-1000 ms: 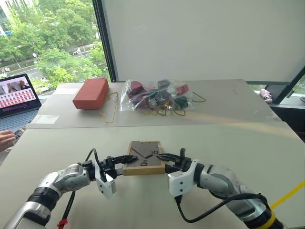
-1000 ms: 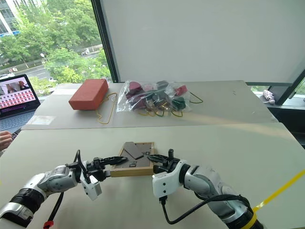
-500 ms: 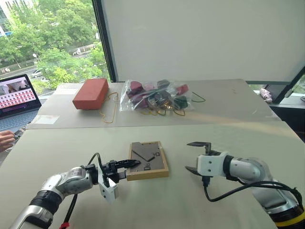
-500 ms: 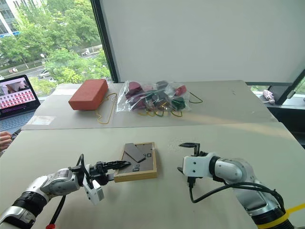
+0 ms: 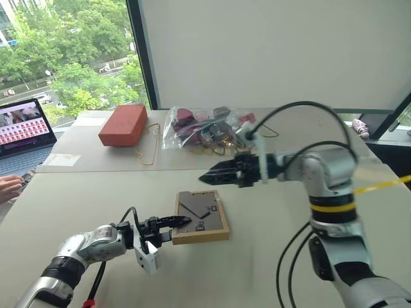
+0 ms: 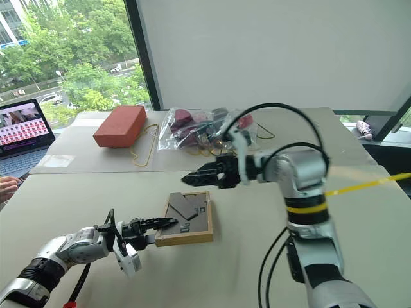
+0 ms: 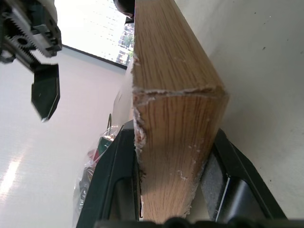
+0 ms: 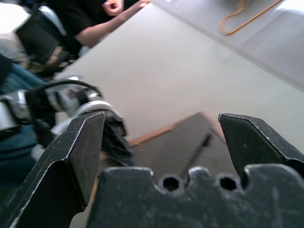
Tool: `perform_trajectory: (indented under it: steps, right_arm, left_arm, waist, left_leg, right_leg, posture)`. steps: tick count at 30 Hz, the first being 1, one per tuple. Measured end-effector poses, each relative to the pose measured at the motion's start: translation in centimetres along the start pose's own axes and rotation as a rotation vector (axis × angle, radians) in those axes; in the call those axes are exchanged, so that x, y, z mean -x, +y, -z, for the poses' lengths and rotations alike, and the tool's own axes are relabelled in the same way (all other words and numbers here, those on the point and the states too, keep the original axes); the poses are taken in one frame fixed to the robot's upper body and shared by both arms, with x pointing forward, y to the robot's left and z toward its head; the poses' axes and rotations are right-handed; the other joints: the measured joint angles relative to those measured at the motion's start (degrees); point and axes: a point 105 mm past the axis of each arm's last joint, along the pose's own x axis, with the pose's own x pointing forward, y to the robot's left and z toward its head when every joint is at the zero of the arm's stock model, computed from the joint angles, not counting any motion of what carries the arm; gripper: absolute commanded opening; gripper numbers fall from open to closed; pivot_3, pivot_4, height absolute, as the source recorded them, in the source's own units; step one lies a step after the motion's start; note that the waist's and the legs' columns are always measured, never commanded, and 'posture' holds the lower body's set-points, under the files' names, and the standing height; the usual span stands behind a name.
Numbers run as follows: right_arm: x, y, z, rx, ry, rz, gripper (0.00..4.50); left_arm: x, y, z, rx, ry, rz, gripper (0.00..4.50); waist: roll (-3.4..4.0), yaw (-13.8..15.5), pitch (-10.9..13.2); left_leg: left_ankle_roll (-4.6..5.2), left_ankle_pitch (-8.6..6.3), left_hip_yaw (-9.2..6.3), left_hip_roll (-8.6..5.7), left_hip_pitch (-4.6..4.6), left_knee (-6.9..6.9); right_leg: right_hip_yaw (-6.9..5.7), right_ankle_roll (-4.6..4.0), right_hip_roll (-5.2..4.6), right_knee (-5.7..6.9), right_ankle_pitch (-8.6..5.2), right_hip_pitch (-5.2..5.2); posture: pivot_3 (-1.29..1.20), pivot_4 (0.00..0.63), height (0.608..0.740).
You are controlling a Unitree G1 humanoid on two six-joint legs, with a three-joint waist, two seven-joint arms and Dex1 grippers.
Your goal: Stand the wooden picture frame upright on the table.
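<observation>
Left hand: the left hand (image 5: 168,224) still clamps the near left corner of the wooden picture frame (image 5: 200,215), wood between its fingers (image 7: 118,180).
Right hand: the right hand (image 5: 207,174) has let go, risen and now hangs above the frame, fingers spread wide, empty.
Frame: face down, held off the tabletop (image 5: 270,256), dark backboard and prop leg (image 5: 192,207) upward, slightly skewed since the release.
Meaning: probably regrasping; frame not yet upright.
Far side: red brick-shaped block (image 5: 122,124) and bag of objects (image 5: 209,128) untouched.
</observation>
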Motion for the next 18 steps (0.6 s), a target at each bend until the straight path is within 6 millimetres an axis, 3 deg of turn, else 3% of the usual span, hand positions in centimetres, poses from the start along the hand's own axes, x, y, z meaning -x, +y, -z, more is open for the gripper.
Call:
perform_trajectory:
  steps: [6,8,14,18]
  right_arm:
    - [-2.7,-2.4,4.0,-0.037,0.193,0.045,4.45]
    - [-2.9,-2.8,4.1,-0.016,0.194,0.045,4.45]
    - [-3.6,-2.1,4.2,0.003,0.192,-0.008,4.45]
    - [-3.0,0.8,3.6,-0.045,0.144,-0.143,4.45]
  left_arm:
    - [0.0,-0.1,0.0,-0.001,0.003,-0.004,1.47]
    - [0.0,-0.2,-0.1,-0.003,0.006,0.000,1.47]
    - [0.1,-0.3,-0.2,-0.006,0.019,-0.006,1.47]
    - [0.0,-0.3,-0.4,0.000,0.015,-0.023,1.47]
  waist:
    - [0.00,-0.4,0.0]
    - [0.03,-0.5,0.0]
    - [0.04,-0.6,0.0]
    - [0.03,-0.4,0.0]
  left_leg:
    - [-0.02,0.01,0.00,0.00,0.00,0.00]
    - [-0.02,0.01,0.01,0.01,0.05,0.00]
    - [-0.02,0.01,0.00,0.02,0.05,-0.01]
    - [-0.02,0.01,-0.02,0.01,-0.07,0.00]
  right_leg:
    - [0.01,0.02,0.00,0.00,0.01,-0.08]
    - [0.02,0.02,0.01,-0.01,0.01,-0.06]
    - [0.02,0.02,0.02,0.00,0.01,-0.08]
    - [0.01,0.02,0.00,0.02,0.01,-0.09]
  posture:
    - [0.00,0.150,0.740]
    - [0.00,0.150,0.740]
    - [0.00,0.150,0.740]
    - [0.00,0.150,0.740]
